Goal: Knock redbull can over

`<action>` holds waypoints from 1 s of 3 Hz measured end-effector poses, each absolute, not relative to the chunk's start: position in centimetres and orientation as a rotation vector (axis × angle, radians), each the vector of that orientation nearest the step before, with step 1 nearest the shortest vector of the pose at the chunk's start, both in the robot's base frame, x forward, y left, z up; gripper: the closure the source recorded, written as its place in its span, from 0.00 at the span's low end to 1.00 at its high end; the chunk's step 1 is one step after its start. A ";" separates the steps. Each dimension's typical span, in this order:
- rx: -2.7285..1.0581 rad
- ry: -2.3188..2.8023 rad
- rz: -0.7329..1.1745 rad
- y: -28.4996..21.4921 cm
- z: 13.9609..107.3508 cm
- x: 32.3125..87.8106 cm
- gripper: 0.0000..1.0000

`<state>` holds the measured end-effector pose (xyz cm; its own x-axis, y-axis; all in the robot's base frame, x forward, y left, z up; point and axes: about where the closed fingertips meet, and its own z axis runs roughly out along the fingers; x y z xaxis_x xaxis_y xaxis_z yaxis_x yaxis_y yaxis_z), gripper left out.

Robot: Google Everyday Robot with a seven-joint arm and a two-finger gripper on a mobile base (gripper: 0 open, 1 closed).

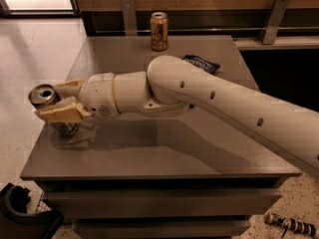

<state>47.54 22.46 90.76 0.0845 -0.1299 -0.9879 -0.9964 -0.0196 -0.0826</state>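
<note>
Silver redbull can [42, 94] between spread gripper [49, 100] fingers [61, 114], table [149, 156] edge (gold can [159, 31] behind).

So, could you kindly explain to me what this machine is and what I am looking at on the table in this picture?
There is one picture, taken by a single camera looking down on a grey square table. The thick white tube reaching in from the right is a robot arm. At its left tip is its end effector, with two tan fingers standing apart. Between their tips, at the table's left edge, you can see the shiny top of the slim silver and dark blue metal can, which the robot is meant to knock over. I cannot tell whether they touch it. At the far edge stands a gold-brown can, and a dark blue packet lies partly behind the arm.
</note>
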 end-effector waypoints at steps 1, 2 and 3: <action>-1.357 1.231 1.094 22.6 90.8 47.4 0.85; -1.361 1.229 1.096 22.8 90.9 47.2 1.00; -1.380 1.252 1.069 22.1 91.5 47.1 1.00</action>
<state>47.10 22.14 91.48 0.0921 -0.1619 -0.9825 -0.9957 -0.0209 -0.0899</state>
